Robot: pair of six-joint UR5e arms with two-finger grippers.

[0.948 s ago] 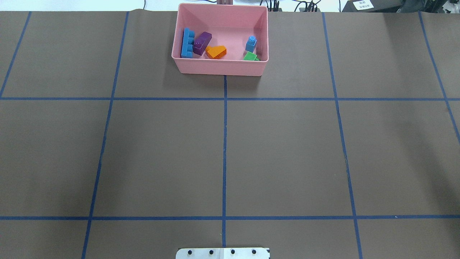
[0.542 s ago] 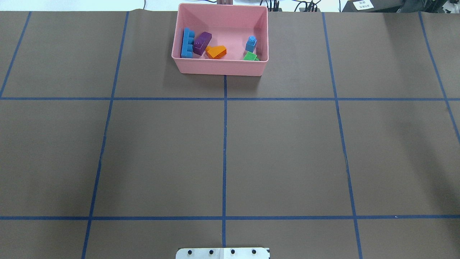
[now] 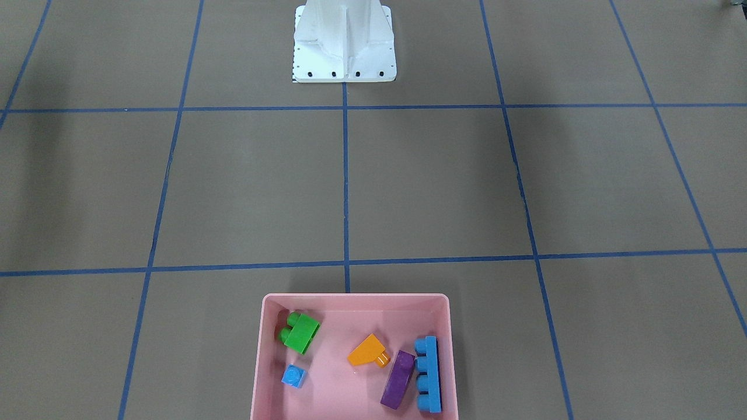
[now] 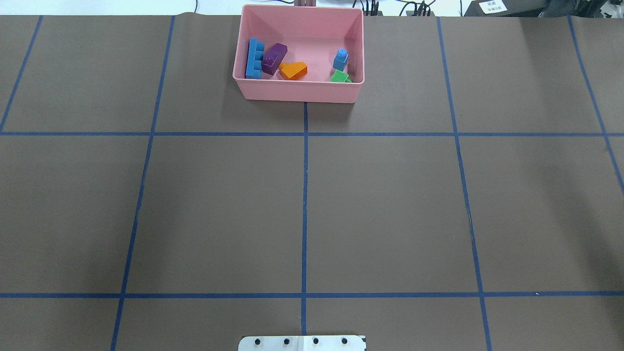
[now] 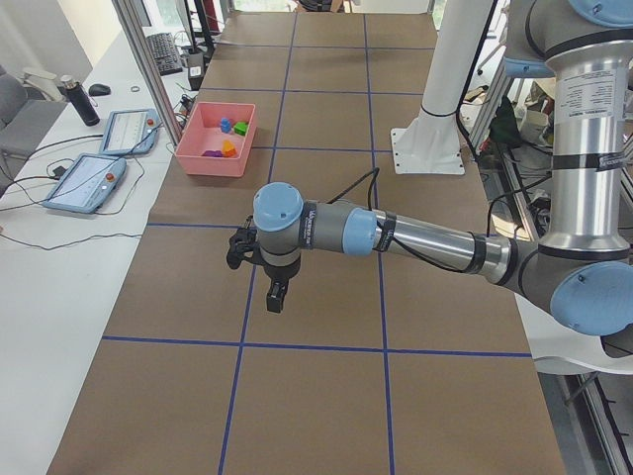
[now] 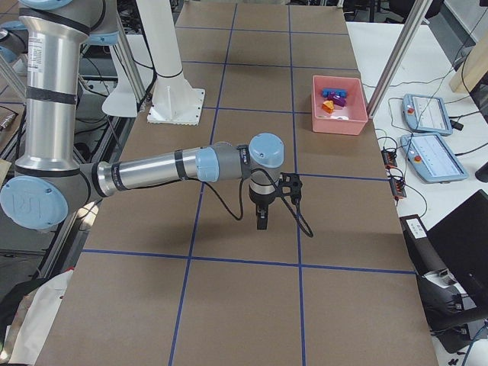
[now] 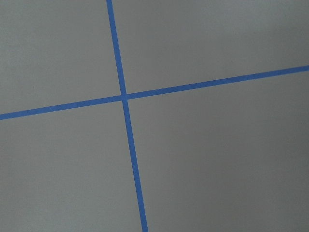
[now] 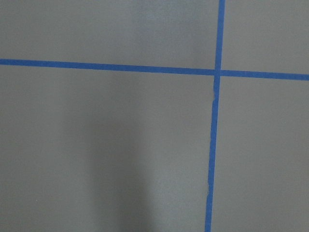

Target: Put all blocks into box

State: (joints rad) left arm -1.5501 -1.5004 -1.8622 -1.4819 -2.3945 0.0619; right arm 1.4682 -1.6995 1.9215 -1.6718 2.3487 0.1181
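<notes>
Evidently nothing is altered since the earlier overhead pictures: the long blue block (image 4: 253,58), purple block (image 4: 274,58), orange block (image 4: 293,70), tiny blue block (image 4: 341,59) and green block (image 4: 340,76) are all contained in the pink box (image 4: 300,92) at 12 o'clock on the worktop (image 4: 390,204), so the task is judged done. The left gripper (image 5: 278,293) and right gripper (image 6: 261,217) are hung over that brown, blue-taped surface, well apart from the box; whether their fingers are spread or pressed together cannot be told.

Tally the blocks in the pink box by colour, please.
Blue: 2, the long blue block and the tiny blue block
Orange: 1, the orange sloped block
Purple: 1, the purple sloped block
Green: 1, the green block
Total: 5, all inside the pink box
</notes>
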